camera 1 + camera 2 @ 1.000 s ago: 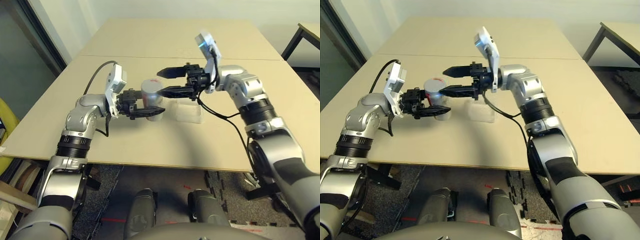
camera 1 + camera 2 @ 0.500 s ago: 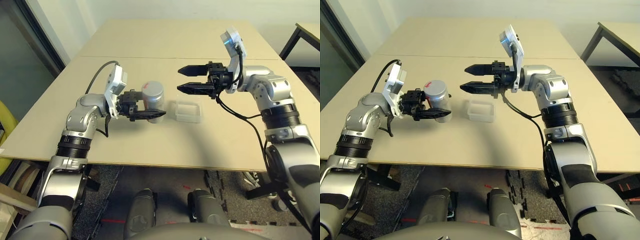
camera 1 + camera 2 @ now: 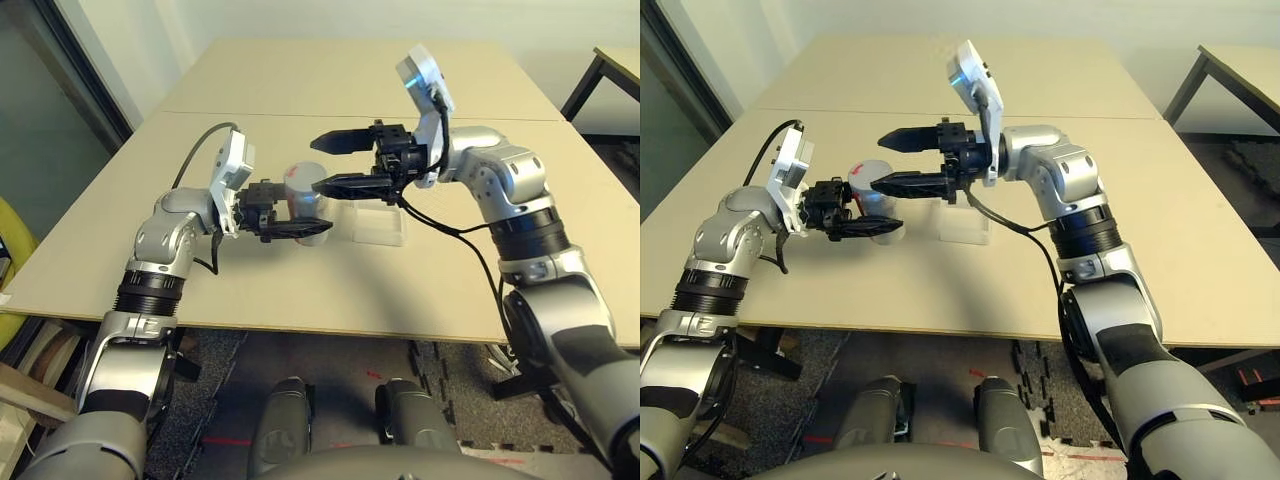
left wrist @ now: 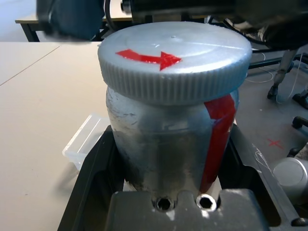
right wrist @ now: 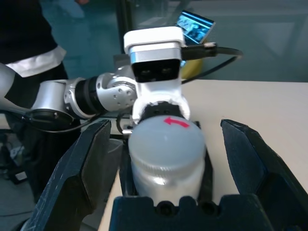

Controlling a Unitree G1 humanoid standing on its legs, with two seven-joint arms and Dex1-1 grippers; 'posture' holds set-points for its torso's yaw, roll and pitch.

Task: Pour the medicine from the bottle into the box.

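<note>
Task progress: early. The bottle [image 4: 173,125] is held upright above the table [image 3: 300,290], clamped at its lower body by the left gripper [image 3: 290,215], whose fingers are clenched on it. Its grey ribbed cap [image 4: 174,60] is on, so nothing has been poured. The box [image 3: 377,226], clear plastic and apparently without contents as far as can be made out, sits on the table just beside the bottle at its 3 o'clock, apart from it.

The right gripper [image 3: 345,163] is spread wide, one finger on either side of the cap and touching neither, as the right wrist view shows. Judgement: the step in hand is closing on the cap to unscrew it. Remaining: cap off, bottle tipped over the box.

Markings: a red arrow [image 4: 149,57] on top of the cap, presumably the turning direction, and a red vertical stripe [image 4: 217,134] down the bottle's side. No brand name or readable writing on bottle, cap or box.

A person in dark clothing [image 5: 29,38] stands beyond the table.
</note>
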